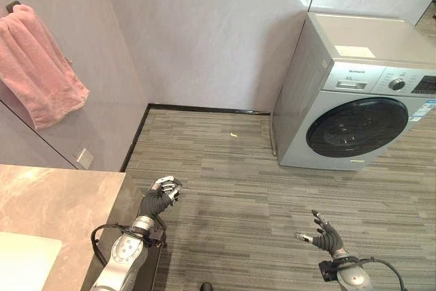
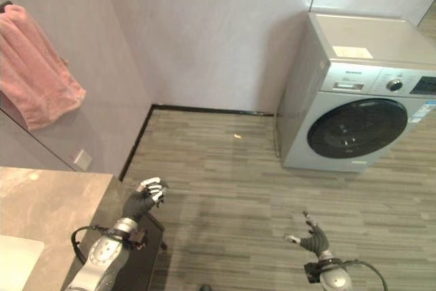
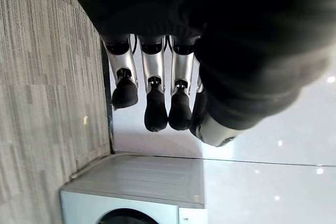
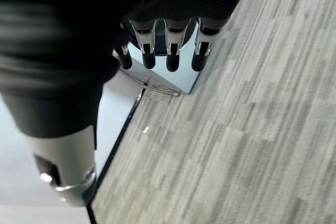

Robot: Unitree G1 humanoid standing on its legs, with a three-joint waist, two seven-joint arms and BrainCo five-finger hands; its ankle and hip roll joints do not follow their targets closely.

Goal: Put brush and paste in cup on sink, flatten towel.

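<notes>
2 hands, left hand (image 1: 161,196) and right hand (image 1: 325,236), relaxed, empty; towel (image 1: 37,66) hangs well apart.

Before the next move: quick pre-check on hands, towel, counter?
1. Left hand free: ok, fingers relaxed over the floor, holding nothing.
2. Right hand free: ok, fingers spread, empty.
3. Towel located: ok, pink, hanging bunched on the wall at left.
4. Towel flattened: not ok, creased and uneven.
5. Brush, paste, cup located: cannot tell from these views.
6. Counter within reach: cannot tell; its edge lies beside the left arm.
7. Washing machine clear of arms: ok, stands well apart.
</notes>
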